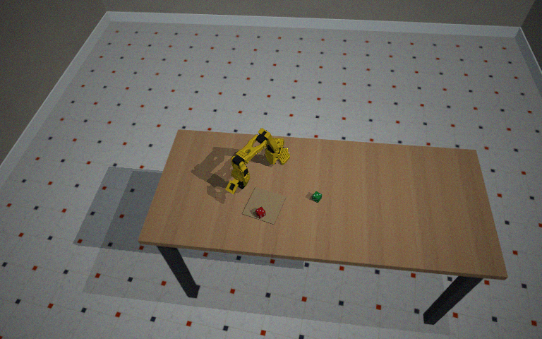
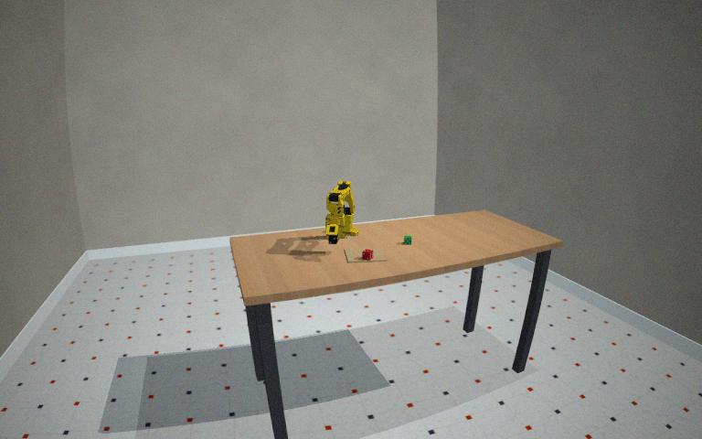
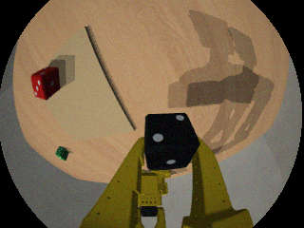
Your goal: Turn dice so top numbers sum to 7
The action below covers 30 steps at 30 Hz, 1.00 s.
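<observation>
My gripper (image 1: 240, 186) (image 2: 333, 240) (image 3: 171, 143) is shut on the black die (image 3: 167, 135), held above the table left of the mat in the top view. White pips show on the black die in the wrist view. The thin tan mat (image 1: 269, 200) (image 2: 354, 255) (image 3: 90, 106) lies on the table. The red die (image 1: 260, 212) (image 2: 367, 253) (image 3: 46, 83) sits on the mat towards its front edge. The green die (image 1: 317, 196) (image 2: 408, 240) (image 3: 62, 153) stands on the table, off the mat, to its right. Pips on these two are too small to read surely.
The wooden table (image 1: 380, 200) (image 2: 455, 232) carries everything. The yellow arm's base (image 1: 279, 152) stands near its back edge. The arm's shadow falls on the table left of the arm in the top view. The table's left edge is beyond that shadow.
</observation>
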Motion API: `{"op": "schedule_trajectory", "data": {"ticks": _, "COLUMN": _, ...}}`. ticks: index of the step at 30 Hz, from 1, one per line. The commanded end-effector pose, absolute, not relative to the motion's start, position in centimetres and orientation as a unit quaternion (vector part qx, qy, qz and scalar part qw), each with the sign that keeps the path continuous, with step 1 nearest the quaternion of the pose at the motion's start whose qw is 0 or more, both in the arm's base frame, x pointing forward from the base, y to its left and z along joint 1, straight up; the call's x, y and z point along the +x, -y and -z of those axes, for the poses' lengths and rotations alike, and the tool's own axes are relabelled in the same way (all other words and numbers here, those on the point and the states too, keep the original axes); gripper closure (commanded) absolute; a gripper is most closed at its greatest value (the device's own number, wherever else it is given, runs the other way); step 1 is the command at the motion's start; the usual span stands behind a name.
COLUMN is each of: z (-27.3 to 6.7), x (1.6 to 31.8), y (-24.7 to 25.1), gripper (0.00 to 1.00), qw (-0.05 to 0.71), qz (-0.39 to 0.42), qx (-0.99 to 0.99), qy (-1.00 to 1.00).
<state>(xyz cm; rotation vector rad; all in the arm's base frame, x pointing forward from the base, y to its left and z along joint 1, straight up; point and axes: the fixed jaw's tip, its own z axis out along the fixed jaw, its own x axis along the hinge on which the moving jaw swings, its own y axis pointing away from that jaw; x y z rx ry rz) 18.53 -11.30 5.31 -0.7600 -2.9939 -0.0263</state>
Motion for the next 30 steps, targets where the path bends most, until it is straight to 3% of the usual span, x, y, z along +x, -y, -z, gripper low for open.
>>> {"op": "schedule_trajectory", "data": {"ticks": 1, "z": -6.7, "x": 19.4, "y": 10.5, "gripper": 1.00, "qw": -0.008, "qz": -0.002, "qx": -0.217, "qy": 0.976}}
{"op": "schedule_trajectory", "data": {"ticks": 18, "z": -6.2, "x": 20.2, "y": 1.7, "gripper": 1.00, "qw": -0.008, "qz": -0.001, "qx": -0.015, "qy": 1.000}}
{"op": "schedule_trajectory", "data": {"ticks": 30, "z": -6.1, "x": 20.1, "y": 0.8, "gripper": 1.00, "qw": -0.008, "qz": -0.001, "qx": 0.007, "qy": 1.000}}
